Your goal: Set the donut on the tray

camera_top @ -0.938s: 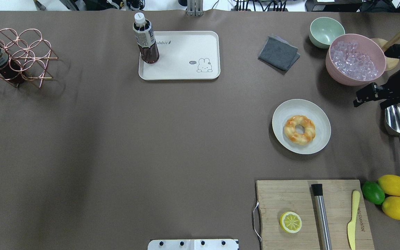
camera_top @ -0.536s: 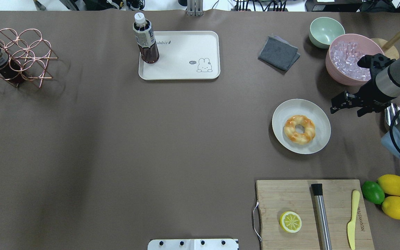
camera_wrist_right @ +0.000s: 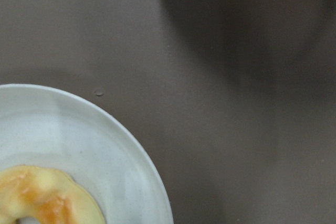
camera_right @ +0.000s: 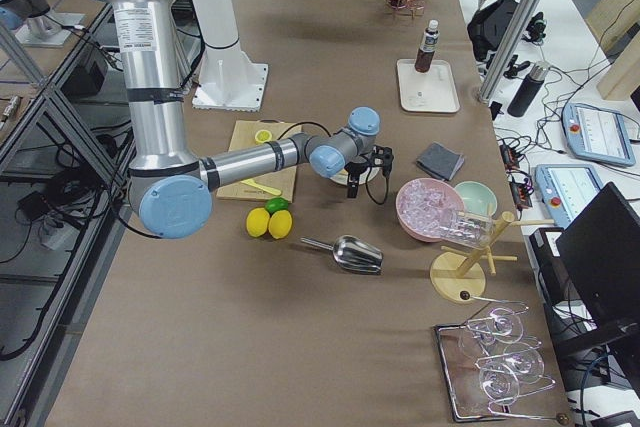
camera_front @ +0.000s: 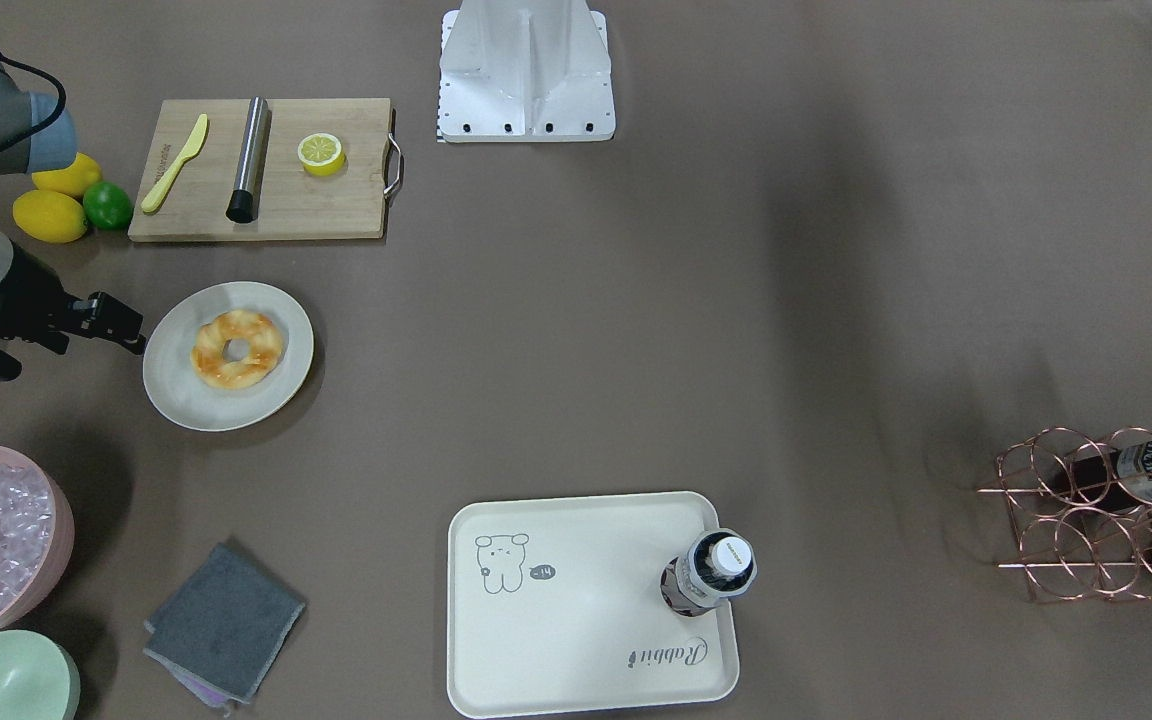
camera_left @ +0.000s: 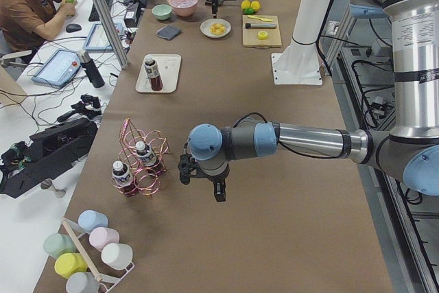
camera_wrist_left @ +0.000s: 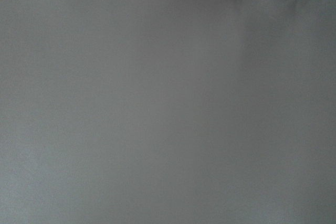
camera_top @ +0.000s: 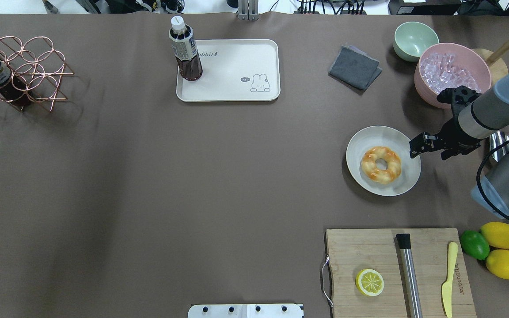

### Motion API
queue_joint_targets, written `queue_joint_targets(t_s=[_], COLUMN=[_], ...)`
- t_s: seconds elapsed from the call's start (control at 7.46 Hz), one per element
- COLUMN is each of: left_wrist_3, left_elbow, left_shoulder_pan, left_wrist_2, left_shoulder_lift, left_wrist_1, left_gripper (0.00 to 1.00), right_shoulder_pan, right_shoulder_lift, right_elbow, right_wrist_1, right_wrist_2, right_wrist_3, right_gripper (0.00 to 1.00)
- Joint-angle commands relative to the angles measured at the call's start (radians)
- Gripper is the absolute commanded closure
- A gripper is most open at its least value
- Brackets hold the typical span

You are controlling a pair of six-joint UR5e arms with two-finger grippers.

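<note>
The donut [camera_top: 381,164] is a golden-orange twisted ring lying on a round pale plate [camera_top: 396,137] at the table's right; it also shows in the front view [camera_front: 236,349] and at the bottom left of the right wrist view [camera_wrist_right: 42,198]. My right gripper [camera_top: 415,147] hovers at the plate's right rim, just beside the donut, and its fingers look open and empty. The cream tray [camera_top: 237,66] with the drawing and script lies at the far middle, with a dark bottle [camera_top: 185,51] standing on its left corner. My left gripper [camera_left: 206,183] shows only in the left side view, over bare table; I cannot tell its state.
A pink bowl of ice [camera_top: 451,75], a green bowl [camera_top: 415,39] and a grey cloth [camera_top: 354,67] lie beyond the plate. A cutting board [camera_top: 360,251] with a lemon half [camera_top: 370,282], muddler and knife is in front. A wire bottle rack [camera_top: 20,70] stands far left.
My right arm has swung in from the right edge, leftward and slightly nearer, bringing the gripper from beside the ice bowl to the plate's right rim. The donut has not moved.
</note>
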Motion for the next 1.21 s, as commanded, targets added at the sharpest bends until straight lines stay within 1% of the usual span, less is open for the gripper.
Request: queue_joint_targets(t_s=[0.0, 0.13, 0.27, 0.4, 0.67, 0.8, 0.94, 1.07], left_wrist_3=[0.000, 0.000, 0.000, 0.000, 0.000, 0.002, 0.002, 0.002], left_elbow=[0.005, 0.005, 0.005, 0.005, 0.006, 0.006, 0.008, 0.006], left_shoulder_pan=[0.000, 0.000, 0.000, 0.000, 0.000, 0.000, 0.000, 0.000], left_wrist_2=[-0.001, -0.001, 0.000, 0.000, 0.000, 0.000, 0.000, 0.000], left_shoulder_lift=[0.000, 0.000, 0.000, 0.002, 0.000, 0.000, 0.000, 0.000], left_wrist_1=[0.000, 0.000, 0.000, 0.000, 0.000, 0.000, 0.000, 0.000], left_gripper=[0.02, 0.02, 0.02, 0.02, 0.02, 0.02, 0.02, 0.02], right_shoulder_pan=[-0.025, -0.031, -0.032, -0.032, -0.035, -0.035, -0.035, -0.034], right_shoulder_lift=[0.017, 0.033, 0.045, 0.042, 0.043, 0.045, 0.051, 0.089], right_elbow=[-0.025, -0.035, -0.058, -0.072, -0.069, -0.069, -0.062, -0.068], right_wrist_1=[0.009, 0.009, 0.015, 0.044, 0.046, 0.049, 0.060, 0.052], right_wrist_2=[-0.009, -0.018, -0.024, -0.023, -0.023, -0.021, -0.015, -0.014], right_wrist_3=[0.013, 0.022, 0.032, 0.030, 0.032, 0.029, 0.035, 0.045], right_gripper=[0.14, 0.14, 0.22, 0.49, 0.96, 1.00, 1.00, 1.00])
